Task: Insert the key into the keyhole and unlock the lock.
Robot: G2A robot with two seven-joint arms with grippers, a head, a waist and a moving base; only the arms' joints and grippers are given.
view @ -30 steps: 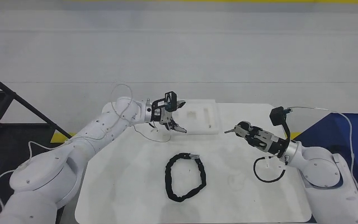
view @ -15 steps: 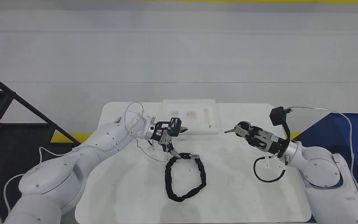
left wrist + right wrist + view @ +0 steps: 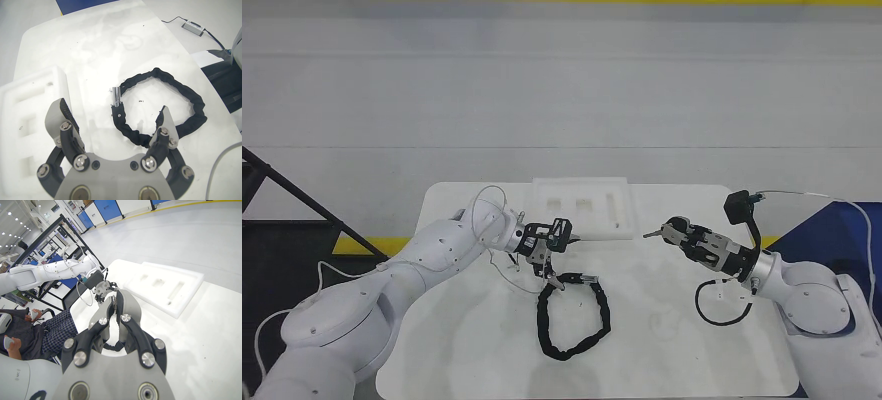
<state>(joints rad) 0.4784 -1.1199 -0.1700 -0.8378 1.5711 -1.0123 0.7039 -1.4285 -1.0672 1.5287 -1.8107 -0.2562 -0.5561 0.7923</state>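
Movement has all been on my left side: over the last second the left tool (image 3: 114, 109) has swung away from the white foam tray (image 3: 580, 190) at the back of the desk (image 3: 672, 335) and dropped low over the chain lock (image 3: 545, 322). It now hangs just above the far end of the loop. Its fingers are spread wide with nothing in them, and from the left wrist view the cloth-sleeved end that carries the silver cylinder (image 3: 116, 95) lies between the two pads. I cannot tell whether the fingertips are touching the desk yet. The lock itself has not shifted; it lies as a closed black loop near the middle of the desk, cylinder end pointing toward the tray. The right tool (image 3: 114, 300) has not moved in that time. It is held above the desk, well apart from the lock, with its pads closed on the key (image 3: 649, 236), whose tip pokes out toward the left arm. I read the drop as the setup for a grasp: the left side is lining up to pin or lift the lock body so the keyhole can be presented to the waiting key. Nothing is gripped there yet, so insertion has not begun, and I will need the cylinder's open end facing the right tool before I bring the key across.
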